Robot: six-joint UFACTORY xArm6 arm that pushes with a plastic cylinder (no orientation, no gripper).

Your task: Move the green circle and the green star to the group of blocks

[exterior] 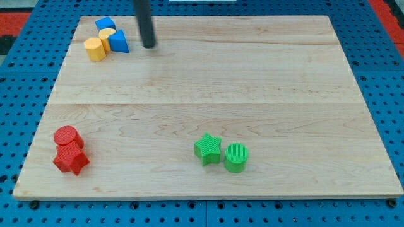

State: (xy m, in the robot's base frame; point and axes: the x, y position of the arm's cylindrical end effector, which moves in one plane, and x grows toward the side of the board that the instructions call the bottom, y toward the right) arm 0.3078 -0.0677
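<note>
The green star (pixel 207 149) and the green circle (pixel 237 157) sit side by side, not quite touching, near the view's bottom, right of centre. My tip (pixel 149 46) is near the view's top left, far from both green blocks. It stands just right of a cluster of blocks: a blue triangle (pixel 118 41), a blue block (pixel 105 24), a yellow block (pixel 106 35) and a yellow hexagon (pixel 95 49).
A red circle (pixel 67 137) and a red star (pixel 71 159) touch each other at the view's bottom left. The wooden board (pixel 252 82) lies on a blue pegboard, with its edges on all sides.
</note>
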